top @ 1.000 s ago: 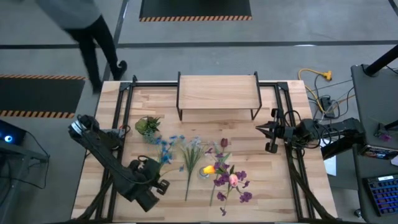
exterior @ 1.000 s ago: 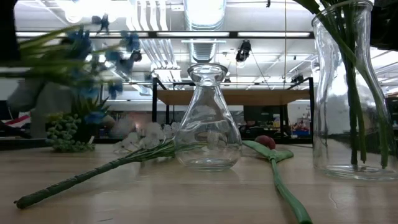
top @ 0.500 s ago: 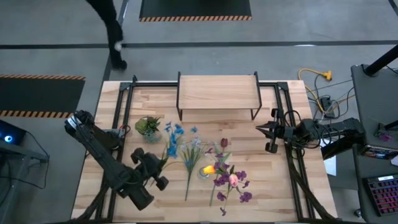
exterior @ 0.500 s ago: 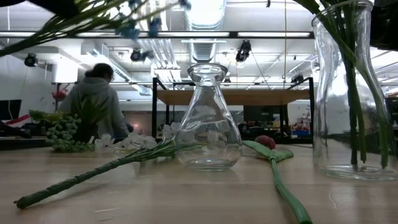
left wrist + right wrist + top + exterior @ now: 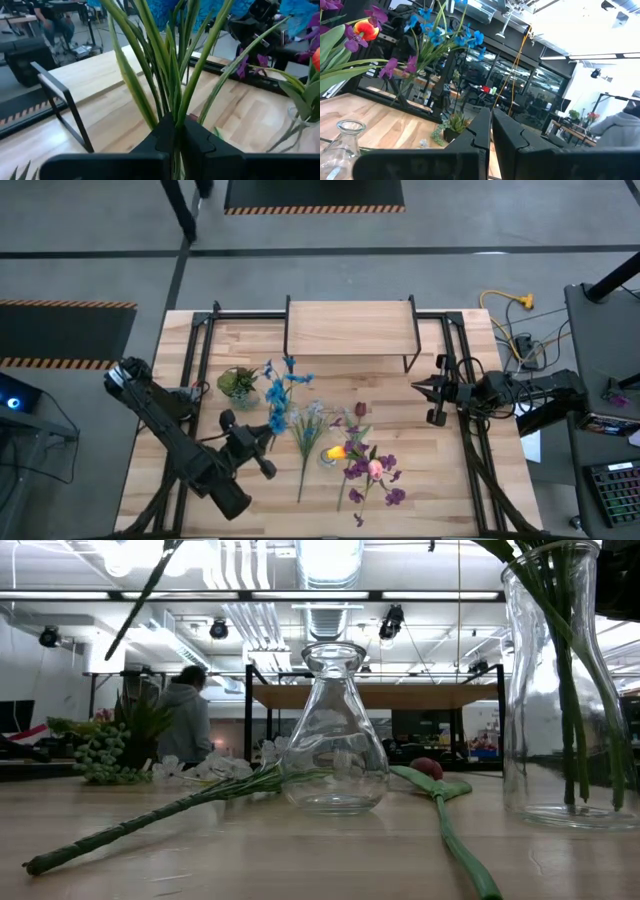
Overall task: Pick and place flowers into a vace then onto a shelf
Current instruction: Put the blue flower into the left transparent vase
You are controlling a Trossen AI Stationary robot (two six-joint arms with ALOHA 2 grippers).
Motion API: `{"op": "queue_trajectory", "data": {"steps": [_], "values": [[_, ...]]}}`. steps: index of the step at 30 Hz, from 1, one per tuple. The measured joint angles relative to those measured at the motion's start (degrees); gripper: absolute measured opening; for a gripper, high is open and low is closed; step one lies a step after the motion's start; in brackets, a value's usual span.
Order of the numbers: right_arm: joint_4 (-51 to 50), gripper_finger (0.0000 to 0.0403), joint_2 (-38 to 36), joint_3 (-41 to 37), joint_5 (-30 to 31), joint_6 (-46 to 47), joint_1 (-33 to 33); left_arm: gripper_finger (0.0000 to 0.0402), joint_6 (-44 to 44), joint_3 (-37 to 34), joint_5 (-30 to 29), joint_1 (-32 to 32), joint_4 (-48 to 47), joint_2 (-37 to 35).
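While left gripper (image 5: 262,446) jaws clamp the blue flower stem (image 5: 276,394) low, lifted over the table by the potted plant (image 5: 238,382) | we judge it light, top-heavy, floppy; grip stalk, not blooms | right gripper (image 5: 430,392) shut, idle by shelf (image 5: 350,327)

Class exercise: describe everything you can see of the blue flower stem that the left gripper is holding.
The blue flower stem is an artificial spray: several small bright blue blooms above long, narrow green leaves and a thin green stalk. The left gripper is shut on its lower end, lifting it clear of the wooden tabletop, blooms pointing toward the shelf. In the left wrist view its leaves fan upward from the fingers.
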Motion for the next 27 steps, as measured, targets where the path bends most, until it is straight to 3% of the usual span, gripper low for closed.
{"op": "queue_trajectory", "data": {"steps": [6, 11, 15, 19, 23, 27], "values": [[0.20, 0.0009, 0.00, 0.00, 0.00, 0.00, 0.02, 0.0000, 10.99, 2.26, 2.17, 3.24, 5.70, -0.22], [0.32, 0.0009, 0.00, 0.00, 0.00, 0.00, 0.02, 0.0000, 36.17, 6.84, 8.26, 6.31, 17.07, -0.35], [0.32, 0.0009, -0.02, 0.00, 0.00, 0.00, 0.02, 0.0000, 54.50, 8.23, 9.51, 6.99, 28.73, -0.51], [0.23, 0.0009, -0.02, 0.00, 0.00, 1.33, 0.00, 0.0000, 69.99, 5.65, 12.43, 7.00, 43.05, -0.68], [0.23, 0.0009, -0.02, 0.00, 0.00, 1.49, 0.01, 0.0000, 82.98, 1.42, 23.23, 9.07, 58.71, -0.82], [0.18, 0.0009, -0.02, 0.00, 0.00, 1.58, 0.02, 0.0000, 87.44, -0.91, 25.74, 10.65, 63.58, -3.02]]}}
